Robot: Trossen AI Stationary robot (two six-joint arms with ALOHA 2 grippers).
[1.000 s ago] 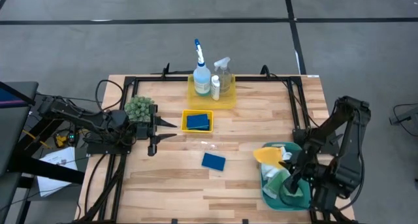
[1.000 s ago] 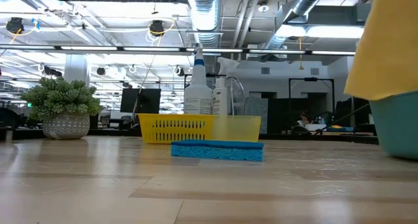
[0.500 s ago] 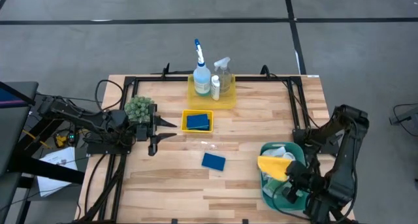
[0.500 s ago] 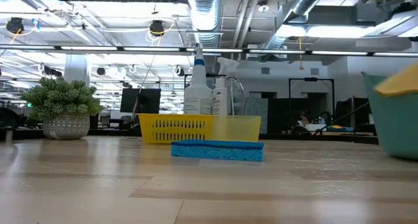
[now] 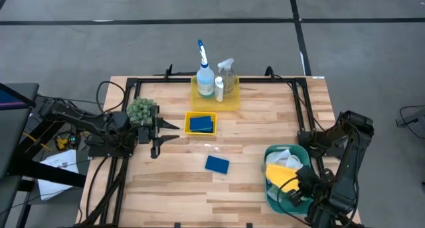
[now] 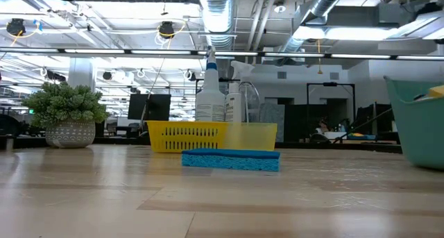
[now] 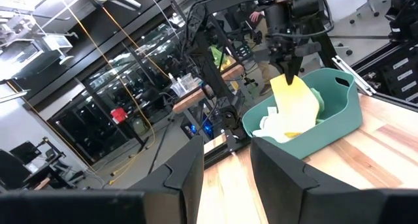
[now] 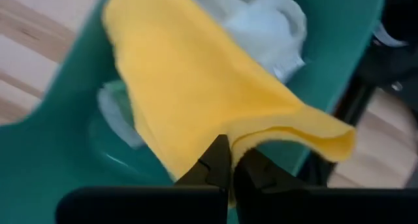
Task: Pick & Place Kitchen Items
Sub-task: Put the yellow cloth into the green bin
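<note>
My right gripper is over the teal bin at the table's near right and is shut on a yellow cloth. The cloth hangs into the bin above a white cloth and a green cloth. My left gripper waits open and empty beside the plant at the left. A blue sponge lies flat on the table, and another lies in a small yellow tray. Two spray bottles and a small white bottle stand in the far yellow tray. My right gripper pinches the yellow cloth at a gathered fold on its upper edge between its two fingers. The fingers come from above and point down. The cloth hangs slack below them, and its lower part rests inside the bin on the white cloth.
The black frame rails run along the table's sides and far edge. Bare wood lies near the front, left of the bin. The left arm lies along the left edge.
My right gripper has gone down and toward the table's near edge, still shut on the yellow cloth. The cloth, which hung high over the bin's far left rim, has sunk into the bin. In the low view only a small bit shows above the rim.
</note>
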